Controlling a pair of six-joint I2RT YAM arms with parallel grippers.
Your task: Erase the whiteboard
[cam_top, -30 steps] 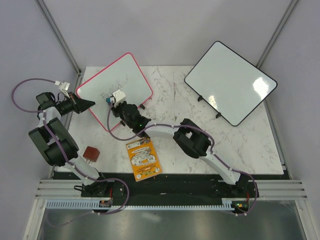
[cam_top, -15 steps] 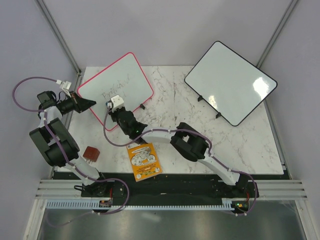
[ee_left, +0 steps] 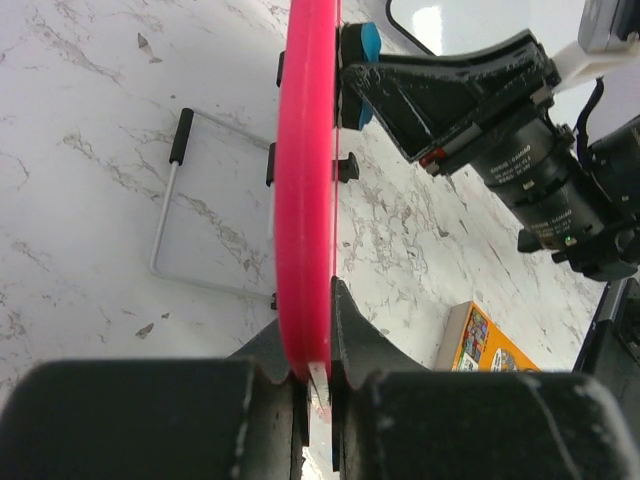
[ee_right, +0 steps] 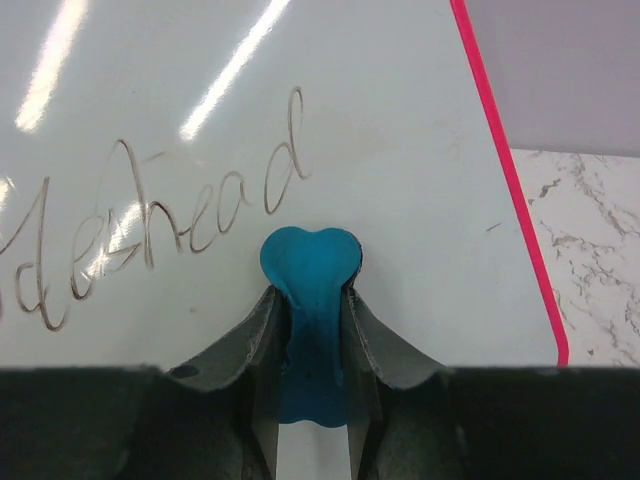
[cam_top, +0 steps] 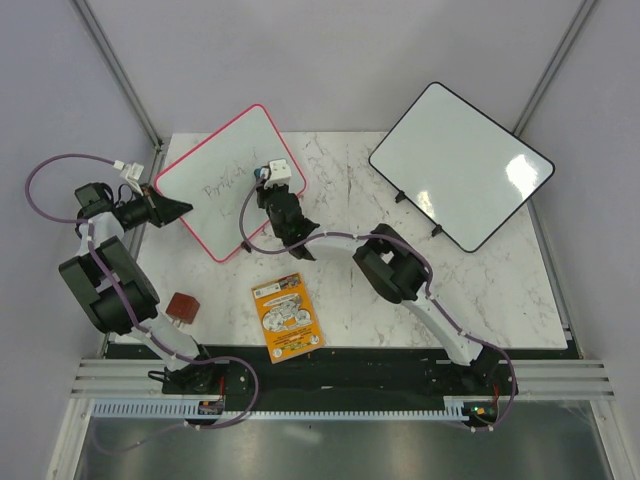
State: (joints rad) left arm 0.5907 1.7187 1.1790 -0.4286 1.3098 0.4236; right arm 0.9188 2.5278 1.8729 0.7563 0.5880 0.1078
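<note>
The task is judged to be at an early stage. A line of cursive handwriting (ee_right: 150, 225) is seen across the whiteboard (cam_top: 215, 205), and no cleared gap is visible within it. To the right of the last letter the white face is bare up to the pink frame, though whether anything was written there cannot be told. A blue eraser (ee_right: 310, 262) is pinched in the narrowly set right gripper (ee_right: 312, 322) and is pressed to the board just below and right of the end of the word. The board's pink frame is clamped at its left corner by the left gripper (ee_left: 318, 378), which is closed tight on it, so the board is steadied for wiping. Nearly the whole word is judged to be left to erase.

The whiteboard is stood tilted at the far left corner of the counter (cam_top: 480, 290), with a wire stand (ee_left: 175, 215) behind it. The counter is white marble with grey veins. A black-framed board (cam_top: 455, 165) is propped at the far right corner, an orange booklet (cam_top: 288, 318) is laid by the near edge, and a brown-red block (cam_top: 183, 305) is set by the left edge. The space is enclosed by plain grey walls (cam_top: 330, 60) with metal struts.
</note>
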